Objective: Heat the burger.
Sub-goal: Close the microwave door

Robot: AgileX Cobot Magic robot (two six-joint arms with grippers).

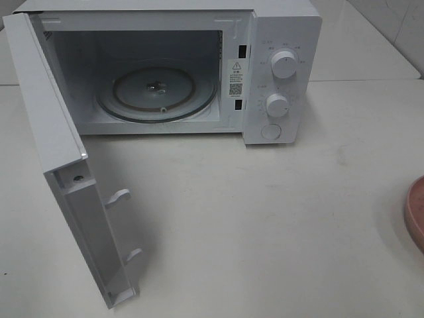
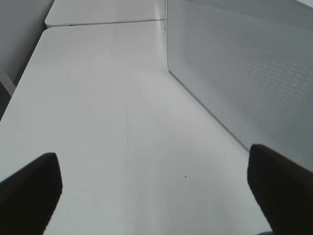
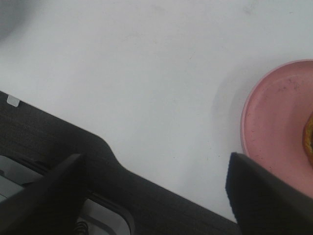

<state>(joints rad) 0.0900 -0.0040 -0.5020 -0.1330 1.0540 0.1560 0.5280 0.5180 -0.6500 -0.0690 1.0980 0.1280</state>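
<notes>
Exterior high view shows us the microwave (image 1: 165, 69) standing at about twelve o'clock on the white desk (image 1: 265, 225), its door (image 1: 66, 172) swung fully open toward eight o'clock and the glass turntable (image 1: 158, 93) bare inside. Neither arm enters that view. At the three o'clock edge we note only a sliver of the pink plate (image 1: 416, 215). From the right wrist view we record the same plate (image 3: 274, 117) resting on the desk, with a thin orange-brown patch at its far edge that we take to be the burger (image 3: 309, 139), though too little shows for us to be certain. The right hand (image 3: 156, 196) hangs above the desk just beside the plate, fingers spread wide and holding nothing. From the left wrist view we find the left hand (image 2: 156, 196) likewise spread and empty, over bare desk beside the outer face of the open door (image 2: 244, 73). We judge that the opening step is complete and the fetching of the burger is now in hand. The next move, in our assessment, calls for the right hand to shift over the plate, settle around the bun and close gently, since a soft stacked item may slip or shed its layers, then carry it toward eleven o'clock onto the turntable, clear of the door.
</notes>
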